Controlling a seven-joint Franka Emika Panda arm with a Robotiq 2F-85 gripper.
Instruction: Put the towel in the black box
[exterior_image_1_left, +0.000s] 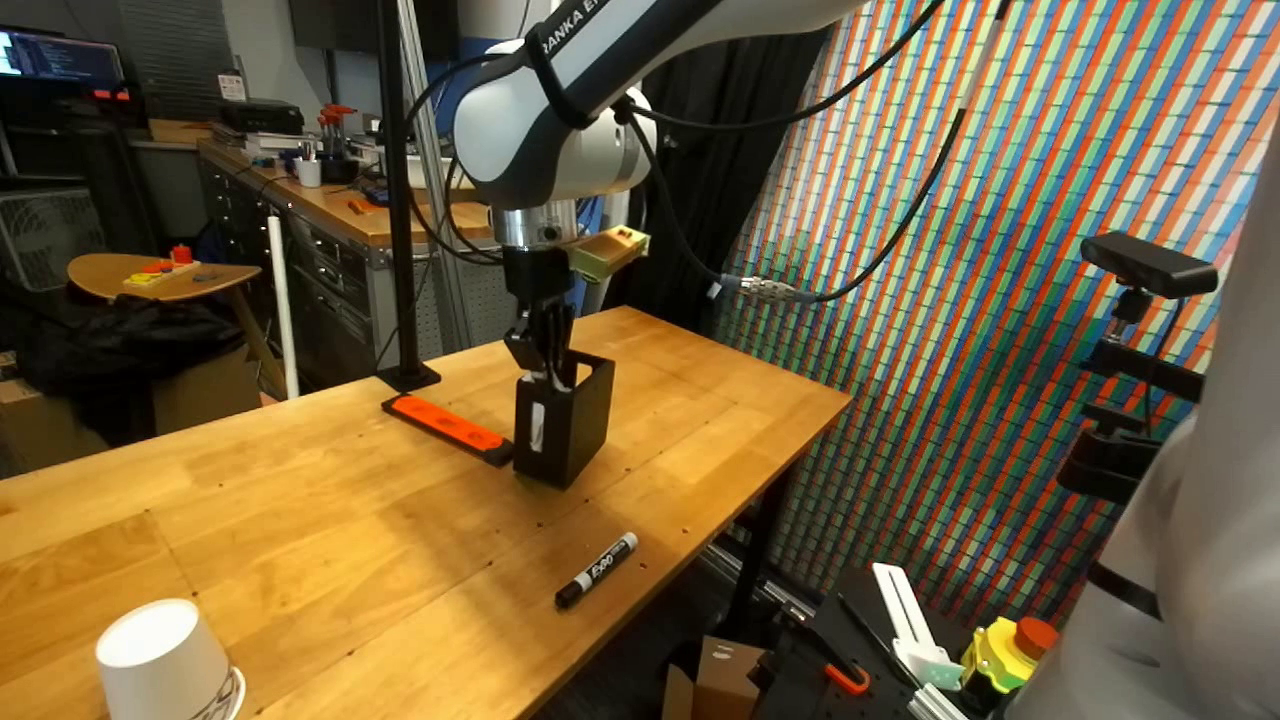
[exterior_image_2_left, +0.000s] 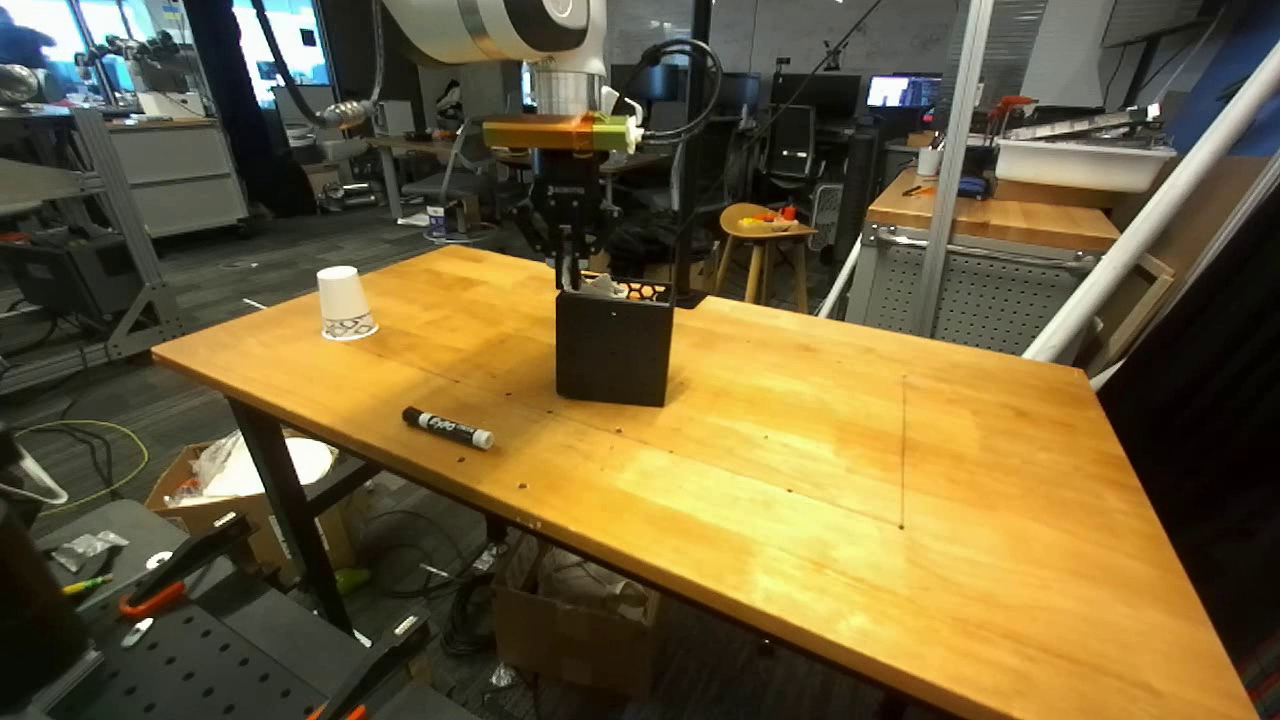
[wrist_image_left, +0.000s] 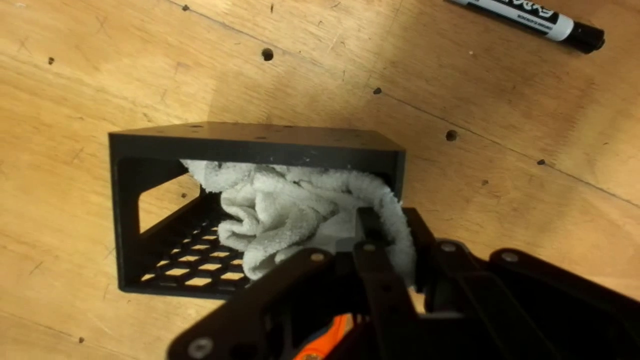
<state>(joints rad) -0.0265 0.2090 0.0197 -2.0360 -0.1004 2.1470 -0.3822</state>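
Wrist view: close, facing down, tool (wrist_image_left: 397, 245) extending from 5 o'clock. Both exterior views: farther, angled down, sharing the tabletop (exterior_image_2_left: 750, 410).

In an exterior view I have a multicoloured striped backdrop (exterior_image_1_left: 960, 350) beside a black drape (exterior_image_1_left: 740, 180). In an exterior view I also see bright windows (exterior_image_2_left: 298, 18), dark grey floor (exterior_image_2_left: 265, 242), a white drawer unit (exterior_image_2_left: 180, 168), a wooden stool (exterior_image_2_left: 740, 218) and a lit monitor (exterior_image_2_left: 903, 91); the wooden table (exterior_image_2_left: 830, 430) shines in bright patches.
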